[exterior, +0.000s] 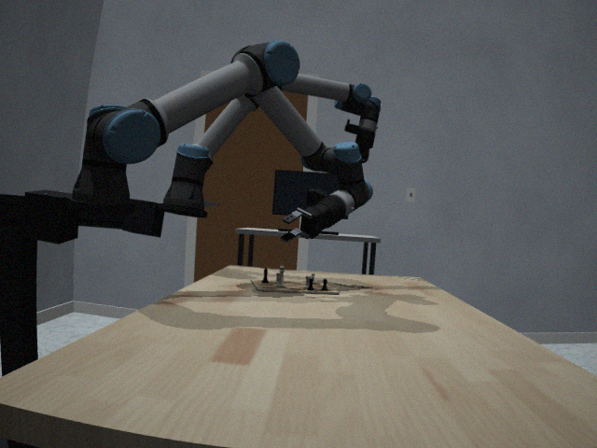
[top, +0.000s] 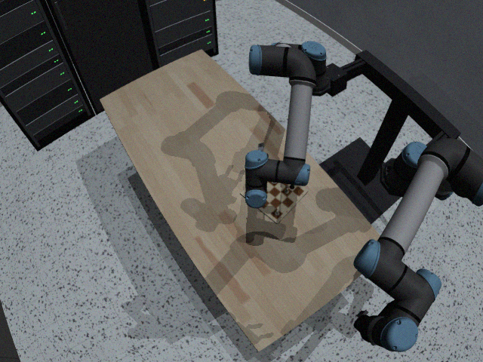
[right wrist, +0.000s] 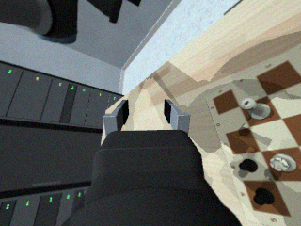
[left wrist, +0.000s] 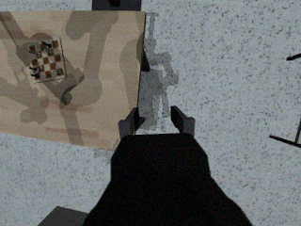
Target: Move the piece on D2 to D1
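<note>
The chessboard (top: 287, 202) (exterior: 298, 290) (left wrist: 63, 61) (right wrist: 287, 77) lies on the table. In the right wrist view a black piece (right wrist: 248, 165), another black piece (right wrist: 263, 196), a crowned white piece (right wrist: 282, 163) and a taller white piece (right wrist: 254, 109) stand upright. The edge labels are too blurred to tell which piece is on D2 or where D1 is. My right gripper (exterior: 290, 226) (right wrist: 146, 106) is open and empty, tilted high above the board. My left gripper (left wrist: 154, 113) is open and empty, beyond the table's end, far from the board. My right arm hides part of the board in the top view.
The wooden table (top: 155, 117) (exterior: 337, 381) (left wrist: 108, 85) carries broad arm shadows. Server racks (top: 31, 58) (right wrist: 47, 155) stand past one end. The arms' dark mounting stand (top: 409, 97) (exterior: 19, 284) is at the table's long side.
</note>
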Tool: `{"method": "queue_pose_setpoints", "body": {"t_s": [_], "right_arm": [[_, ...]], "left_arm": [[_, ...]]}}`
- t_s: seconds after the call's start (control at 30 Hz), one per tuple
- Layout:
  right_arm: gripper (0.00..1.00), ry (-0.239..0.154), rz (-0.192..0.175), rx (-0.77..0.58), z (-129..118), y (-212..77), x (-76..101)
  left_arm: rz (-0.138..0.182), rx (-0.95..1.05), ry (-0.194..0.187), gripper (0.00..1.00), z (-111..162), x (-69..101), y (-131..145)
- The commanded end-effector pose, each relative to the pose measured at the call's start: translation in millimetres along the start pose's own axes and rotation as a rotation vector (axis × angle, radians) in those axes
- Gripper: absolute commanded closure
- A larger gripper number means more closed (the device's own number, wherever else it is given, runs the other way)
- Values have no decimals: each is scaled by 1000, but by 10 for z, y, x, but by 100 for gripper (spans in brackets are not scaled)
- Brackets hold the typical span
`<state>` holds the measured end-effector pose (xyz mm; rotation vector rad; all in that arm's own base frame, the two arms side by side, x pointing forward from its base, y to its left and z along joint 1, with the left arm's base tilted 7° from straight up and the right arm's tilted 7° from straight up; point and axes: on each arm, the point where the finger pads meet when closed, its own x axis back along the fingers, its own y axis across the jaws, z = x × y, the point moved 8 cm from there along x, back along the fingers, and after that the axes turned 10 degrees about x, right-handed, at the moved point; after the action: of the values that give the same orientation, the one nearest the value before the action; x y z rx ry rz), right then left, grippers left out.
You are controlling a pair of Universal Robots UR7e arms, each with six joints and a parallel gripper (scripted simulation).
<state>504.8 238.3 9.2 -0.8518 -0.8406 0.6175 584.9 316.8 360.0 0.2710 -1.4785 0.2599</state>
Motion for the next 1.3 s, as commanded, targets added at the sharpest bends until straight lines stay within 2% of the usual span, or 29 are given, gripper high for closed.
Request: {"method": "queue_pose_setpoints", "body": {"t_s": [0.0, 0.2, 0.43, 0.5, 0.53, 0.7, 0.97, 1.0, 1.07, 1.27], "right_arm": [[0, -1, -1, 0, 2, -5, 5], [0, -1, -1, 0, 2, -5, 5], [0, -1, -1, 0, 2, -5, 5], [0, -1, -1, 0, 2, -5, 5], [0, -1, -1, 0, 2, -5, 5], [0, -1, -1, 0, 2, -5, 5], [0, -1, -1, 0, 2, -5, 5], [0, -1, -1, 0, 2, -5, 5], [0, -1, -1, 0, 2, -5, 5], [0, -1, -1, 0, 2, -5, 5]], "left_arm": [[9, 145, -38, 0, 435, 37, 739], [22, 404, -65, 0, 1259, -9, 1601], [32, 695, -96, 0, 2360, -149, 2315], [32, 695, -96, 0, 2360, -149, 2315], [33, 735, -100, 0, 2598, -185, 2440], [38, 921, -120, 0, 3362, -335, 2685], [40, 1164, -147, 0, 4351, -584, 2797], [40, 1189, -149, 0, 4450, -613, 2796], [40, 1189, -149, 0, 4450, -613, 2796], [40, 1311, -163, 0, 4921, -762, 2758]]}}
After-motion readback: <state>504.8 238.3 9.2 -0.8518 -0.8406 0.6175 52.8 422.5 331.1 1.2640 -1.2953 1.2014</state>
